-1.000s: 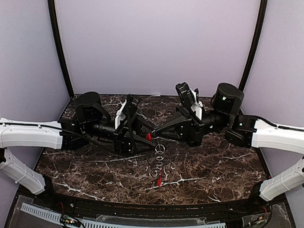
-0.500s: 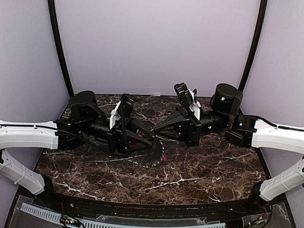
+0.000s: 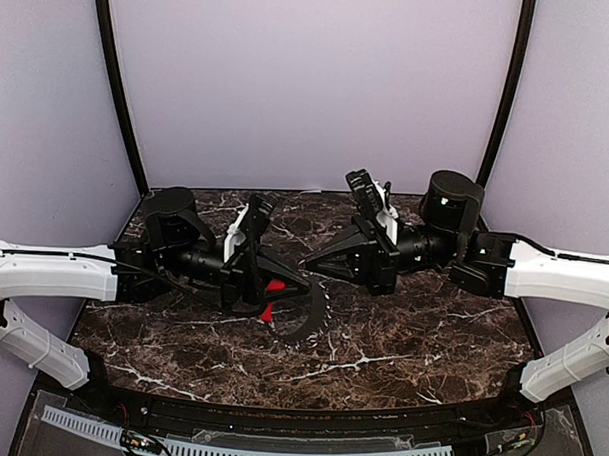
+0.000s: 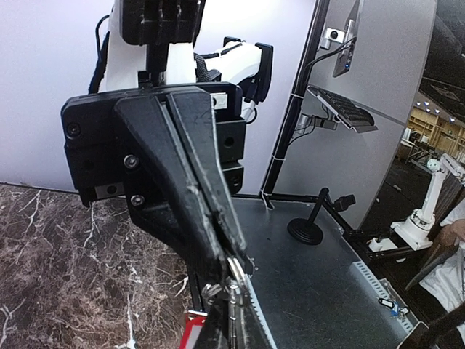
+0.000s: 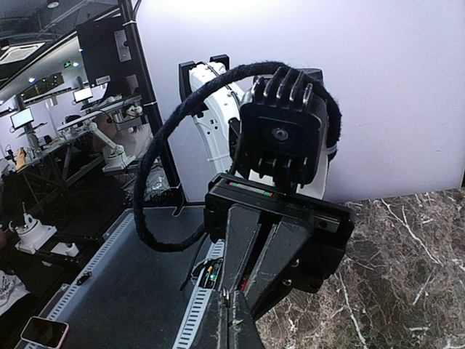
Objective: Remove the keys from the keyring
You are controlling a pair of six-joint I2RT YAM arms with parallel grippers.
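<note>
Both grippers meet tip to tip above the middle of the marble table. The left gripper [image 3: 300, 285] is shut, and so is the right gripper [image 3: 311, 263]. In the left wrist view the silvery keyring [image 4: 236, 267] is pinched at the right gripper's tips [image 4: 234, 259], directly above my left gripper [image 4: 234, 297]. A key's red head [image 4: 190, 331] hangs beside my left fingers. From above, red pieces [image 3: 269, 309] show under the left gripper. In the right wrist view a bit of ring [image 5: 227, 294] sits at my right gripper [image 5: 229, 309].
A dark fan shape with a toothed edge [image 3: 303, 316] lies under the fingertips; I cannot tell what it is. The toothed cable strip [image 3: 247, 451] runs along the table's near edge. Purple walls close in the back and sides.
The left gripper closed on the ring. The rings and red key that hung straight down a second ago swung up and left under the left gripper. Both arms shifted slightly left.
</note>
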